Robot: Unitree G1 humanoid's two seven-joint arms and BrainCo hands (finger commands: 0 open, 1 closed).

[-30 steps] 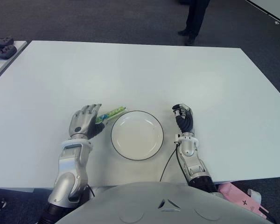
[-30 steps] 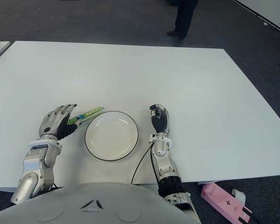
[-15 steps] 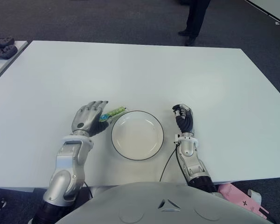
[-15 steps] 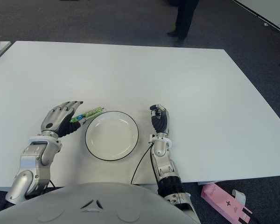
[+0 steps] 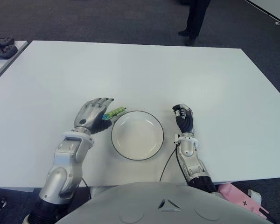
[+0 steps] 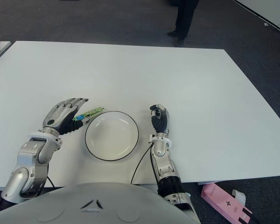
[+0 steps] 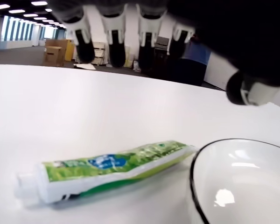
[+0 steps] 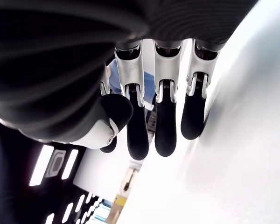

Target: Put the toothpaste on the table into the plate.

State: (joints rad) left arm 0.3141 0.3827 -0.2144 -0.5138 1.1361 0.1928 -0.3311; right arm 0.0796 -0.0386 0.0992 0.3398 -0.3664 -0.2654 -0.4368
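A green and white toothpaste tube (image 5: 115, 112) lies flat on the white table (image 5: 140, 70), just beyond the left rim of the white, dark-rimmed plate (image 5: 137, 135). The plate holds nothing. My left hand (image 5: 96, 113) hovers over the tube's cap end, open. In the left wrist view its fingers (image 7: 115, 44) hang spread above the tube (image 7: 112, 165), apart from it, with the plate's edge (image 7: 242, 182) beside it. My right hand (image 5: 183, 118) shows just right of the plate, its fingers relaxed around nothing.
A person's legs (image 5: 194, 21) stand beyond the table's far edge. Dark objects (image 5: 2, 46) lie on a side surface at the far left. A pink box (image 5: 238, 196) sits on the floor at the near right. A cable (image 5: 169, 161) runs from my right wrist.
My left hand has lifted and moved forward and right, and now covers the tube's cap end. The tube, the plate and my right hand have not moved.
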